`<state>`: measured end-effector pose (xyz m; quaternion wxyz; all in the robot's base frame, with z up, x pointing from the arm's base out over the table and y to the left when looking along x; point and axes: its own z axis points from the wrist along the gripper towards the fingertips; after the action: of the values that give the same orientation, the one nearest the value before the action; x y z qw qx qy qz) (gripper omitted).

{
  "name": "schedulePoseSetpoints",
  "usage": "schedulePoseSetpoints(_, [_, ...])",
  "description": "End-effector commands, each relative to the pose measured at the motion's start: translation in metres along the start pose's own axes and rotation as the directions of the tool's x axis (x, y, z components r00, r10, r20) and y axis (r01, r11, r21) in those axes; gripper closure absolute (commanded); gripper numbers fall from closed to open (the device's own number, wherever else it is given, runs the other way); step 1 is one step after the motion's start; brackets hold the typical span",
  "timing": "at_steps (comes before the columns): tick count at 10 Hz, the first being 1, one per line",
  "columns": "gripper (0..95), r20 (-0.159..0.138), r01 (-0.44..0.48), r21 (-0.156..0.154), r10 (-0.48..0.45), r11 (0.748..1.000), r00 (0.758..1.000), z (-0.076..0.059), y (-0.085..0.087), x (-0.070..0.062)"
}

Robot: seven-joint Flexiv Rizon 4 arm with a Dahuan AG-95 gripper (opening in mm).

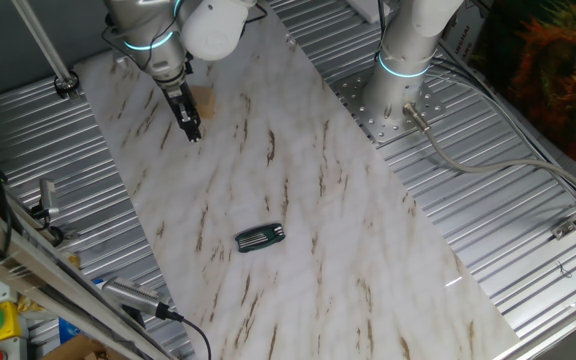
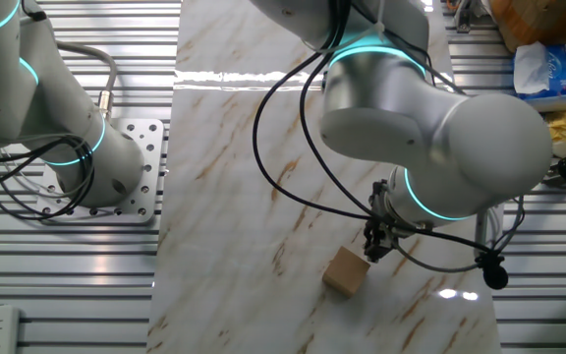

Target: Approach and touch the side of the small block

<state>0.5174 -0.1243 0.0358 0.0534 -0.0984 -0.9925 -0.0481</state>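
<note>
Marble-look table, 1 small block, 1 dark ribbed obj, 1 gripper beside block, jaw gap unclear

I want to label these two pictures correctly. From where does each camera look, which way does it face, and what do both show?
One fixed view: high above one end of the marble table, looking down its length; it shows the gripper, the small block behind it, and a dark ribbed object.
The other fixed view: high at the opposite end, closer; the arm's big joint fills it.
Both share the gripper, the small block and the table.
</note>
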Motion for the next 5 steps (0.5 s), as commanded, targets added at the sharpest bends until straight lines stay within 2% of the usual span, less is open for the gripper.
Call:
schedulePoseSetpoints(1, [19.0, -0.003, 0.000, 0.001, 0.000, 1.000, 1.000, -0.0003, 0.0002, -0.0004])
schedulePoseSetpoints(5, [19.0, -0.007, 0.012, 0.006, -0.012, 1.000, 1.000, -0.0006, -0.0012, -0.0002])
